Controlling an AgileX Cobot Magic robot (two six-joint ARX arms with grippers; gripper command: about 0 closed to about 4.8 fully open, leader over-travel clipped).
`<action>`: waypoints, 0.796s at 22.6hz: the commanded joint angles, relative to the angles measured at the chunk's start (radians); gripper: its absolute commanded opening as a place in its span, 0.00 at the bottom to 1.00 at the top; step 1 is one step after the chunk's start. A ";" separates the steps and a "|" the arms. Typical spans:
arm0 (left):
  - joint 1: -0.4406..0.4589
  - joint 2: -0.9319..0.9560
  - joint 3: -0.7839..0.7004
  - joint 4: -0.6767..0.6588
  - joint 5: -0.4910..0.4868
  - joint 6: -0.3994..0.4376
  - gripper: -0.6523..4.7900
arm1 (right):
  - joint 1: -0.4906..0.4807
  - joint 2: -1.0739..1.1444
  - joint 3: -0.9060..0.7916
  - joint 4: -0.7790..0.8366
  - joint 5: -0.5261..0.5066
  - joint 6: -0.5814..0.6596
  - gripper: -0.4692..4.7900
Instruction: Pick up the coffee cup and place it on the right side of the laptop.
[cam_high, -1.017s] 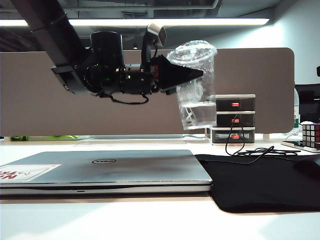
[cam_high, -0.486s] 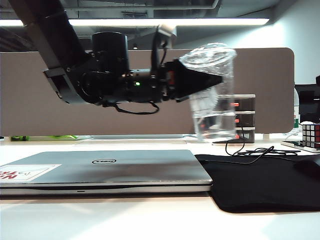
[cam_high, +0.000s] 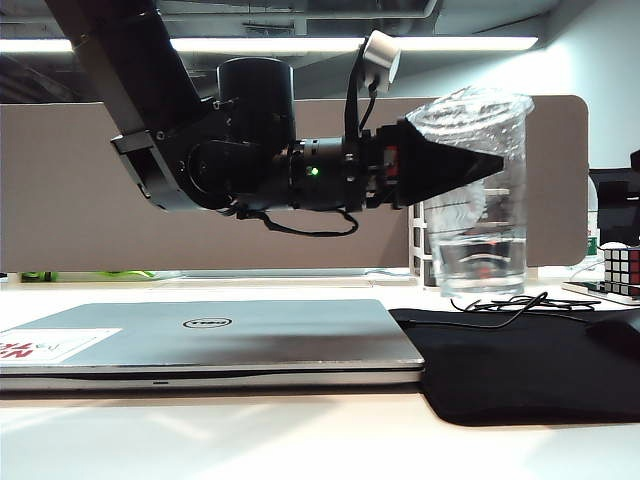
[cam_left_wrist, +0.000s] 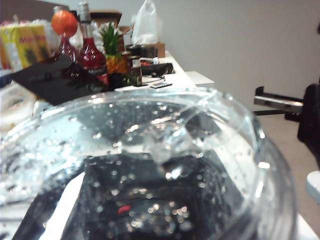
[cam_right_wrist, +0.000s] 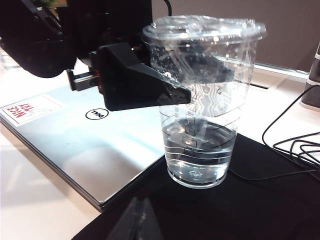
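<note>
The coffee cup is a clear lidded plastic cup with some water in it, held upright by my left gripper, which is shut on its upper part from the side. It hangs close over the black cloth mat, just right of the closed silver laptop. The right wrist view shows the cup, the left gripper round it, and the laptop. The domed lid fills the left wrist view. My right gripper hovers low over the mat, fingers together, holding nothing.
Black cables lie on the mat behind the cup. A Rubik's cube stands at the far right. A brown partition closes the back of the desk. Bottles and boxes stand on a far table.
My left arm has carried the cup to the right and lower, from over the laptop's right edge to over the black mat. The right gripper has stayed put.
</note>
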 joint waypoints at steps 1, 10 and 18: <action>0.000 -0.009 0.004 -0.040 -0.003 0.034 0.69 | 0.000 -0.002 -0.005 0.008 -0.006 -0.003 0.09; 0.000 0.010 0.004 -0.074 -0.002 0.101 0.69 | 0.000 -0.002 -0.005 0.008 -0.006 -0.004 0.09; 0.000 0.037 0.004 -0.078 0.001 0.122 0.69 | 0.000 -0.002 -0.005 0.008 -0.006 -0.004 0.09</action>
